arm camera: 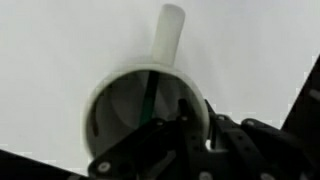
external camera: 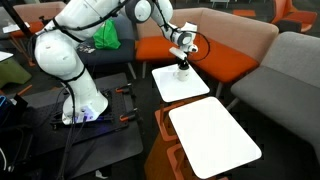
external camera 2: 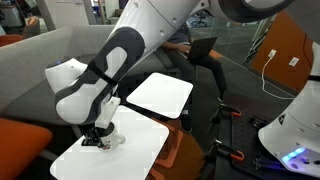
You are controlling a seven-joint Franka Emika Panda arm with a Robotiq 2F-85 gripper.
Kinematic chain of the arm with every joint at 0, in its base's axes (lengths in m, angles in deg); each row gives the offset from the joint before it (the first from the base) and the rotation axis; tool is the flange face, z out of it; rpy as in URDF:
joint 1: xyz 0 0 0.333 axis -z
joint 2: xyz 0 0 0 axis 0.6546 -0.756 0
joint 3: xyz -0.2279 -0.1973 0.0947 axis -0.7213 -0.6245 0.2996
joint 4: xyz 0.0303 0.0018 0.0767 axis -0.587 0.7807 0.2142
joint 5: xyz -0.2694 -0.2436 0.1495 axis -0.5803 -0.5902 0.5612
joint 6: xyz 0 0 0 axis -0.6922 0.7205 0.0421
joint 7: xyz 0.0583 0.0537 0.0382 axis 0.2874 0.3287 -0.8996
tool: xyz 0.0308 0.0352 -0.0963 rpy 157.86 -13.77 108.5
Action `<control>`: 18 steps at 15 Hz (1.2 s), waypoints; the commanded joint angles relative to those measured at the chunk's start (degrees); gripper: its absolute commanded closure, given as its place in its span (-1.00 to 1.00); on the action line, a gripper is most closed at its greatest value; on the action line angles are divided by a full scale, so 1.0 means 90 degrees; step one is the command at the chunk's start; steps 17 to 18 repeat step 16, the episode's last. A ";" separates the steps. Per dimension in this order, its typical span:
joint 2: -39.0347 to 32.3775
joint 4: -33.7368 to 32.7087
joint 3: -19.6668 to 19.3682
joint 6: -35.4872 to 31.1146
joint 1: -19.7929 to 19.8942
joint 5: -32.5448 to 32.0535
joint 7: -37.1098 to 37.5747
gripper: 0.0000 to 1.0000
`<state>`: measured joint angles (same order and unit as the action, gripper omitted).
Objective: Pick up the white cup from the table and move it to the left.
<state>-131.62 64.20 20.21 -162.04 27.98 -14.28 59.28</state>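
The white cup (arm camera: 125, 105) fills the wrist view from above, showing its dark inside, with its handle (arm camera: 170, 35) pointing up. My gripper (arm camera: 197, 105) has one finger inside the rim and one outside, opening around the cup's wall. In both exterior views the gripper (external camera: 182, 62) (external camera 2: 97, 135) points down at the cup (external camera: 183, 70) (external camera 2: 113, 139), which rests on or just above the white square table (external camera: 185, 88) (external camera 2: 135, 150). The gripper hides part of the cup there.
A second white square tabletop (external camera: 215, 135) (external camera 2: 160, 95) stands right beside the first. Orange and grey sofas (external camera: 225, 55) ring the tables. The robot base (external camera: 85, 105) stands on a dark platform with cables. A laptop (external camera 2: 205, 47) sits behind.
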 commanded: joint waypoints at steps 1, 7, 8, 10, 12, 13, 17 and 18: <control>0.0113 0.0085 0.0042 0.0106 0.0036 -0.0036 -0.0114 0.02; 0.0745 0.0506 0.0070 0.0121 0.0121 -0.0014 -0.0157 -0.88; 0.0891 0.0577 0.0086 0.0210 0.0158 0.0015 -0.0168 -0.98; 0.1263 0.0742 -0.0049 0.0590 0.0142 0.0045 0.0173 -1.00; 0.1654 0.1024 -0.0075 0.0740 0.0265 0.0099 0.0190 -1.00; 0.1832 0.1171 -0.0092 0.0734 0.0324 0.0106 0.0173 -1.00; 0.2338 0.1782 -0.0020 0.0403 0.0593 0.0068 -0.0309 -1.00; 0.2338 0.1782 -0.0020 0.0403 0.0593 0.0068 -0.0309 -1.00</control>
